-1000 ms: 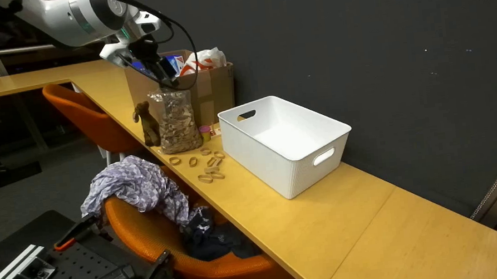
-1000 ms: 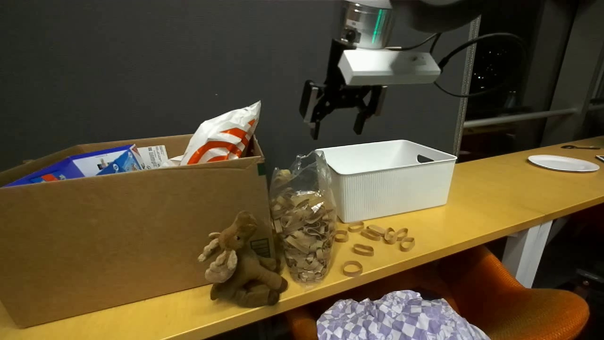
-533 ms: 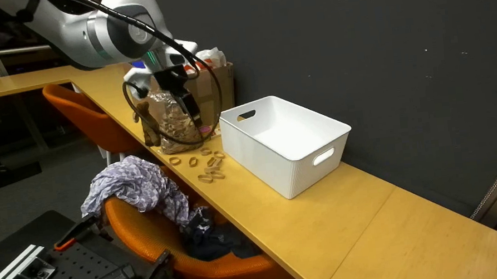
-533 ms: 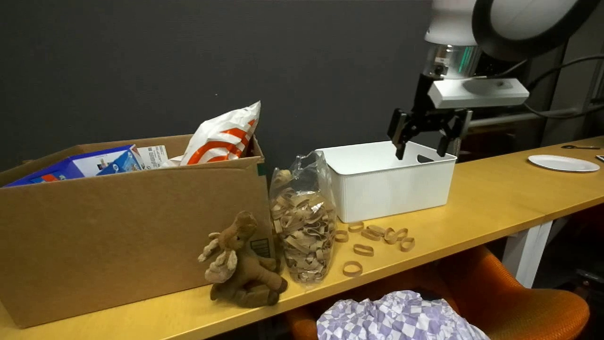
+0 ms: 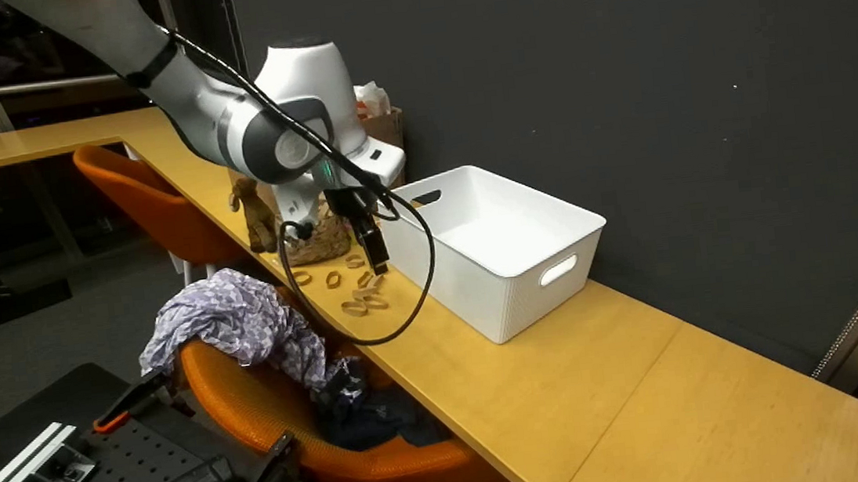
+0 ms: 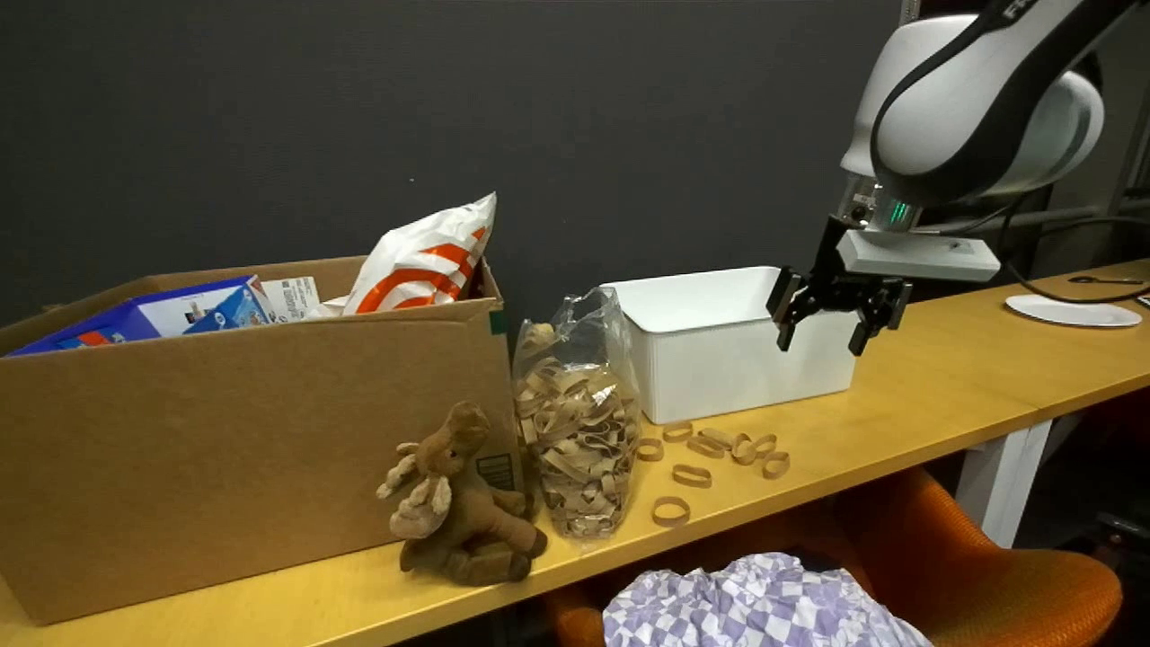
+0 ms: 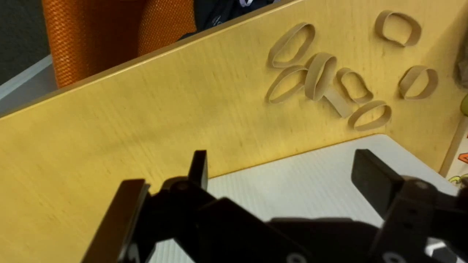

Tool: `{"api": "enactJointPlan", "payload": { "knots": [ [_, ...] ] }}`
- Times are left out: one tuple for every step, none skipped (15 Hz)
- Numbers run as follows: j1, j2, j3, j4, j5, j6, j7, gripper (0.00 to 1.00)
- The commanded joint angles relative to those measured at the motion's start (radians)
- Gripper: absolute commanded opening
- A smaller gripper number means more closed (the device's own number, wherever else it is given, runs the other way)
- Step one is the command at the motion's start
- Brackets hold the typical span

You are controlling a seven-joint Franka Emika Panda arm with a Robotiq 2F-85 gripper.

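Tan bands (image 7: 313, 76) lay scattered beside the white bin (image 6: 719, 368). Empty jaws hung apart near its wall; I judged keeping clear of it wise.

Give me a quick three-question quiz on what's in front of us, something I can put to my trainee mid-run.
1. Short answer: is the gripper open or shut, and does it hold anything?
2. True or false: tan bands lie loose on the table, and more of them sit in the clear bag.
3. Choose one. The white bin stands: A) upside down; B) on its side; C) upright, open at the top.

Key: 1. Open, holding nothing. 2. True. 3. C.
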Motion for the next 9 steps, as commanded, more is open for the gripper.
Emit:
{"api": "enactJointPlan", "payload": {
  "knots": [
    [-0.037,0.106,0.074,0.096,0.118,-0.011,-0.095,1.0],
    [-0.038,0.134,0.08,0.117,0.126,-0.009,-0.113,1.0],
    [-0.041,0.154,0.092,0.135,0.138,-0.012,-0.132,1.0],
    [-0.039,0.174,0.097,0.155,0.14,-0.012,-0.143,1.0],
    [-0.039,0.194,0.103,0.174,0.147,-0.016,-0.151,1.0],
    [-0.038,0.219,0.101,0.198,0.146,-0.023,-0.151,1.0],
    [-0.038,0.24,0.1,0.218,0.147,-0.027,-0.151,1.0],
    [-0.036,0.258,0.098,0.236,0.147,-0.035,-0.146,1.0],
    [-0.034,0.274,0.095,0.25,0.147,-0.04,-0.14,1.0]
  ]
}}
